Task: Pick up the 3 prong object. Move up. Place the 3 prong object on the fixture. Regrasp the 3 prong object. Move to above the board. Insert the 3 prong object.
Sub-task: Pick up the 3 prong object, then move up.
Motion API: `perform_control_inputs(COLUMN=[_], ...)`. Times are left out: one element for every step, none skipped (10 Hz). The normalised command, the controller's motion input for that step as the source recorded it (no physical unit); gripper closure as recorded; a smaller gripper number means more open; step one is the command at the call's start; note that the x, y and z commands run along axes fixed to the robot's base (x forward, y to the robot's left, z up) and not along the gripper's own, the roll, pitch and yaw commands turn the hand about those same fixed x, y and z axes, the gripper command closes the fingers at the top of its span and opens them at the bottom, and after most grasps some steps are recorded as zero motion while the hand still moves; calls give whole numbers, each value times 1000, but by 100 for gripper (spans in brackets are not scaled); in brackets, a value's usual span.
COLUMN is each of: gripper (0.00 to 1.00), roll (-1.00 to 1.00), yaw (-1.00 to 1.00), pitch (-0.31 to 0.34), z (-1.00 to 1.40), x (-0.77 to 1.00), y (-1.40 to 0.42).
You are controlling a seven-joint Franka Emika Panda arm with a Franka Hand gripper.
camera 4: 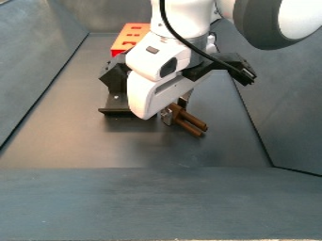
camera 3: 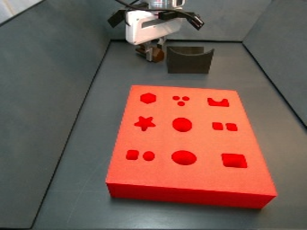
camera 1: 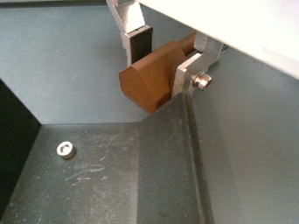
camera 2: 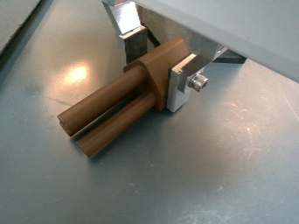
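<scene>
Claw (camera 2: 163,61) status: closed on the 3 prong object (camera 2: 117,109), with the flat silver fingers (camera 2: 184,83) pressed against opposite sides of the piece's blocky end. In both wrist views the brown piece sits between the dark pads; a screw head shows on the near finger plate. In a wrist view the prongs extend away from the claw, low over the grey floor (camera 2: 222,175), and whether they touch it cannot be told. In a side view the 3 prong object (camera 4: 189,120) projects just below the claw (camera 4: 176,111), at or just above the floor surface.

Fixture (camera 4: 117,89): dark block located just beside the claw, apart from the held piece. In a side view the fixture (camera 3: 188,59) shows its curved notch on top, and the notch holds nothing.

Board (camera 3: 186,144): bright red slab lying well apart from the claw (camera 3: 151,49), with the fixture nearer the claw than the board. Its recesses include a star, circles, squares and three small dots; every recess visible is unfilled.

A small silver screw sits in the fixture's dark base plate in a wrist view, apart from the claw. No legible writing appears in any view.
</scene>
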Motion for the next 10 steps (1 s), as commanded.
perform_control_inputs(gripper=[100, 100, 100, 100, 100, 100, 100, 100, 100, 100], roll=[0, 0, 0, 0, 0, 0, 0, -4, -11, -16], yaw=[0, 0, 0, 0, 0, 0, 0, 5, 8, 12], pitch=[0, 0, 0, 0, 0, 0, 0, 15, 21, 13], z=[0, 0, 0, 0, 0, 0, 833, 808, 688, 554], x=[0, 0, 0, 0, 0, 0, 0, -26, -49, -40], y=[0, 0, 0, 0, 0, 0, 0, -8, -16, -15])
